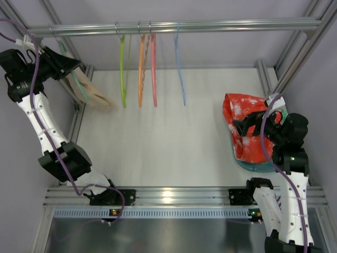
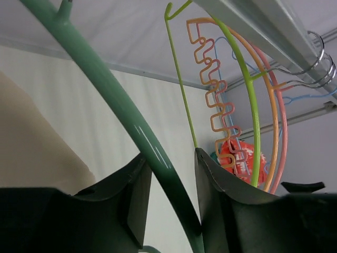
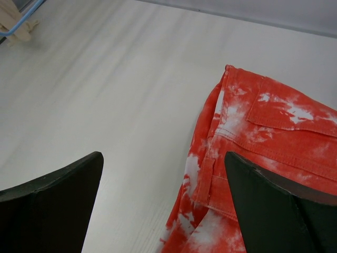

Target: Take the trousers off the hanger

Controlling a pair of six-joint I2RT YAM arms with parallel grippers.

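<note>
Firstly, white table (image 1: 168, 153), spanning the frame floor. Metal rail (image 1: 221, 25) across the far side. Red cloth (image 1: 238, 105) with white blotches, heaped at the table's right edge. Trousers (image 1: 89, 94), beige, draped on the hanger (image 1: 78, 79), hanging at far left. Hanger teal, slanted, bar held up near the left gripper (image 1: 62, 63). Lime-green hanger (image 1: 122, 74), orange hanger (image 1: 141, 74), pink hanger (image 1: 154, 79) and blue hanger (image 1: 180, 74), hooked on the rail. Left gripper fingers (image 2: 134, 200) either side of the teal bar, bar touching one finger, gap at the other; firm clamp not determinable. Right gripper (image 3: 163, 158): jaws wide apart, empty, above the red cloth's edge.
</note>
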